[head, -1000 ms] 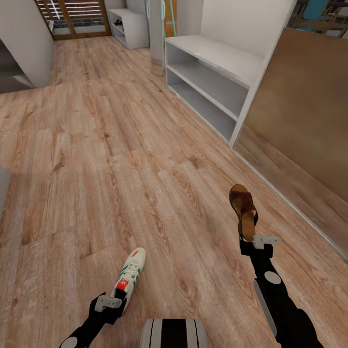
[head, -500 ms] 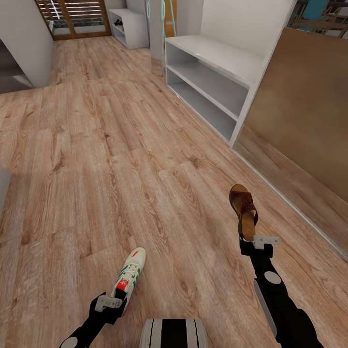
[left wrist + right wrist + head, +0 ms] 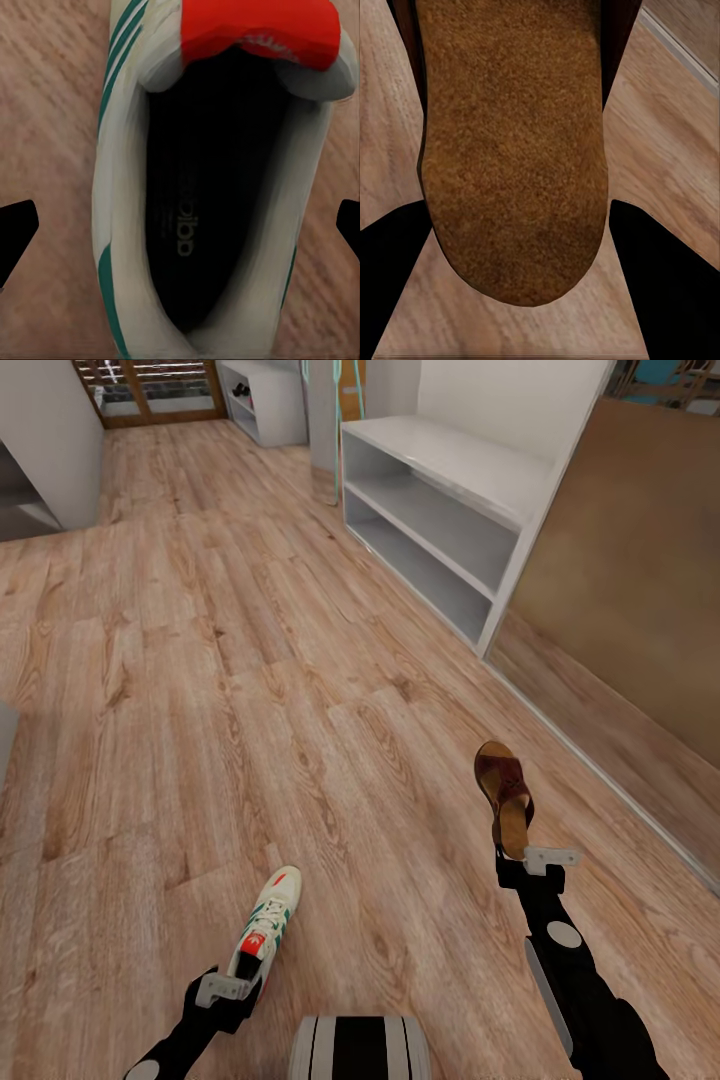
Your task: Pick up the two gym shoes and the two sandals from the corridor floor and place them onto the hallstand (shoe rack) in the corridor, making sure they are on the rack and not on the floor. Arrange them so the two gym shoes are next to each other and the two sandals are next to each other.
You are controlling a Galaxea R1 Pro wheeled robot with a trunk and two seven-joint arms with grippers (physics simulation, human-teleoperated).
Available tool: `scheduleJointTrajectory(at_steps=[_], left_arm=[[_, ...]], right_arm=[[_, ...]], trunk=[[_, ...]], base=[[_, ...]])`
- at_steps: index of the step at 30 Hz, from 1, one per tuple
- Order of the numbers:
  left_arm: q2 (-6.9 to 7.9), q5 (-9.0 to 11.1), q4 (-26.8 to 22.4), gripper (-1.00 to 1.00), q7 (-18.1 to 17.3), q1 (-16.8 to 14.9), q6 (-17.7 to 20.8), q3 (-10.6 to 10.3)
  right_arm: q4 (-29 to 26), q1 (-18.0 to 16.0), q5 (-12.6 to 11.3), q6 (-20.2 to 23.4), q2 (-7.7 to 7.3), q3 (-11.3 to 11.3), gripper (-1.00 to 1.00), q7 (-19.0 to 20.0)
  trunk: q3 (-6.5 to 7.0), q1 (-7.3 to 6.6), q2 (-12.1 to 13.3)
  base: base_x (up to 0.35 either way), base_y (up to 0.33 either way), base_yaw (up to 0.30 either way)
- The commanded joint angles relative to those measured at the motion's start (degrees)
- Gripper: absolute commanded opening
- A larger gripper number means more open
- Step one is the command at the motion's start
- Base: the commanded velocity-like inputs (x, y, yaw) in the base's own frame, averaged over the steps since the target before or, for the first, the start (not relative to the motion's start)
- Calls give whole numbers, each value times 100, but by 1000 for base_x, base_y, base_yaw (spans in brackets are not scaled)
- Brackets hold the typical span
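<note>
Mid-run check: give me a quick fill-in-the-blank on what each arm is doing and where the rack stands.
1. The left gripper is open around a white gym ____ at its heel.
2. The right gripper holds a brown ____ with a tan insole.
3. The hallstand stands ahead on the robot's ____ side.
4. Its two open shelves hold ____ shoes.

Missing words: shoe; sandal; right; no

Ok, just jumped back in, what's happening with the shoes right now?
Only the right arm carries a shoe over the corridor floor. The left gripper is open around a gym shoe on the floor, at its heel end, and the right gripper is shut on a sandal. The hallstand, ahead on the right, has both open shelves bare.
</note>
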Motion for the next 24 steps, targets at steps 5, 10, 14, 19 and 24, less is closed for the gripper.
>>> scheduleJointTrajectory(at_steps=[5, 10, 14, 19, 24], left_arm=[[-2, -53, 1, 100, -38, -1, -28, 43], [-1, -53, 3, 100, -38, 6, -28, 40], [0, -53, 8, 100, -38, 11, -28, 36], [0, -53, 10, 100, -38, 16, -30, 33], [1, -53, 45, 100, -38, 18, -247, 37]], right_arm=[[-9, -1, 46, 44, -2, 6, -100, -22], [-9, -1, 46, 44, -1, 6, -100, -22], [-9, -1, 46, 44, -2, 6, -100, -22], [-9, -1, 46, 44, 0, 6, -100, -20], [-9, -1, 46, 44, -2, 6, -100, -23]], trunk=[[-115, 12, -8], [-115, 12, -8], [-115, 12, -8], [-115, 12, -8], [-181, 19, -12]], base=[[0, 0, 0], [0, 0, 0], [0, 0, 0], [0, 0, 0], [0, 0, 0]])
